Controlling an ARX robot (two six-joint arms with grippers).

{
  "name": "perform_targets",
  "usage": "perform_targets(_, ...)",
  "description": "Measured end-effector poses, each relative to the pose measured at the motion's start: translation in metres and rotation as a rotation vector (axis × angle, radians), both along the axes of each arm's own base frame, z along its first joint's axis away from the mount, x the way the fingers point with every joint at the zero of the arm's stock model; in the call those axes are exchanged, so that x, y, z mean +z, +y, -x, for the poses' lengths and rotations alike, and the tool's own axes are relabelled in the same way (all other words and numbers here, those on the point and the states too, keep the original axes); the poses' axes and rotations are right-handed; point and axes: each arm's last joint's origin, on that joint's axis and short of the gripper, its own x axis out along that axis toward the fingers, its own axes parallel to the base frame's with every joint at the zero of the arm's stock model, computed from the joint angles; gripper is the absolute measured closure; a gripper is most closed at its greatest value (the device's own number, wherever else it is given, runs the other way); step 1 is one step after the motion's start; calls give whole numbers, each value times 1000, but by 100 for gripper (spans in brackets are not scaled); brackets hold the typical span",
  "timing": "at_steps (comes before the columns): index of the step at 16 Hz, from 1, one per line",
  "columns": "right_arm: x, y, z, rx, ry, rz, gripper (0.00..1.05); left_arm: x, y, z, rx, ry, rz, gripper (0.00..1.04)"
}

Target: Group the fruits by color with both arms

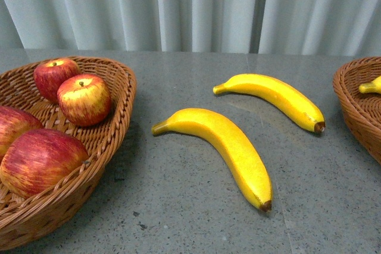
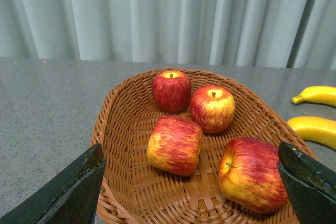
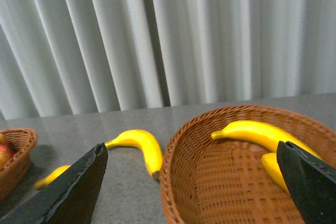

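Seeing our left gripper and right gripper spread wide and empty, we judge the bananas on the table between the baskets light, stiff and slick, best pinched across their middles.

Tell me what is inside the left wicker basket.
The left basket holds two upright apples at its far side and two tipped apples nearer. Nothing else shows in it. The weave under each apple is covered.

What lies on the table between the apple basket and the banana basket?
Two bananas: the near banana and the far banana, both flat on the table, seen in the front view.
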Motion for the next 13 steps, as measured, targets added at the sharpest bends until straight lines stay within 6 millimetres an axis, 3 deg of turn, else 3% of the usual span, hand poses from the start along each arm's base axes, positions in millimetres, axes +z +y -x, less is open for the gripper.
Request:
perform_targets(2,7,10,-21,79,19,-60,7,0,0,0,0,0,0,7)
perform_targets(5,55,45,-77,199,-38,-69,7,0,0,0,0,0,0,7)
perform_targets(7,55,82,-126,276,141,-13,7,0,0,0,0,0,0,7)
perform_targets(9,65,120,-162,351,236,70,7,0,0,0,0,0,0,7)
perform_targets(11,83,154,-185,425,315,152,7,0,0,0,0,0,0,7)
perform_targets(13,75,171,-197,473,463,252,7,0,0,0,0,0,0,7)
